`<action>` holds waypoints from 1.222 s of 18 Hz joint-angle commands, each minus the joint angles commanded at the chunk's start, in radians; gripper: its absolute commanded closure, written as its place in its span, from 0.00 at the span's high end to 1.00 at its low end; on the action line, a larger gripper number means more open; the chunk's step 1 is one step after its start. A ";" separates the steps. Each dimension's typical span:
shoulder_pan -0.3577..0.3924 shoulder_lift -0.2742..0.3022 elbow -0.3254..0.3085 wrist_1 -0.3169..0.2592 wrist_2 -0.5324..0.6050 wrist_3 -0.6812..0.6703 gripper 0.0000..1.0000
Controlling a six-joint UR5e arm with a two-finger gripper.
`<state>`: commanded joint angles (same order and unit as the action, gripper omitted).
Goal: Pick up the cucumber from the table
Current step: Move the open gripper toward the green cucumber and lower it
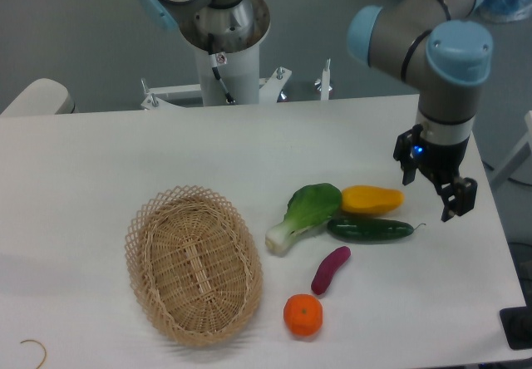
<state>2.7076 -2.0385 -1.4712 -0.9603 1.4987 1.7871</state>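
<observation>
A robot arm's claw [434,188] hangs with its two fingers spread apart and nothing between them, above the right side of the white worktop [100,161]. The dark green cucumber [370,229] lies flat on the worktop just below and to the left of the claw, thin stem tip pointing right. A yellow squash [371,199] lies along the cucumber's far side (the two appear to touch), and a bok choy [304,215] rests at their left ends, white stalk aimed toward the front. A purple sweet potato [330,269] and an orange [302,315] lie nearer the front edge, and an oval wicker basket [194,263] sits close by to the left.
</observation>
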 joint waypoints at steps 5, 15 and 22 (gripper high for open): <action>-0.040 -0.072 0.045 0.012 0.003 -0.006 1.00; -0.072 -0.137 -0.007 0.078 0.084 0.002 1.00; -0.071 -0.115 -0.092 0.117 0.107 0.037 1.00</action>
<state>2.6369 -2.1538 -1.5630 -0.8437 1.6061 1.8239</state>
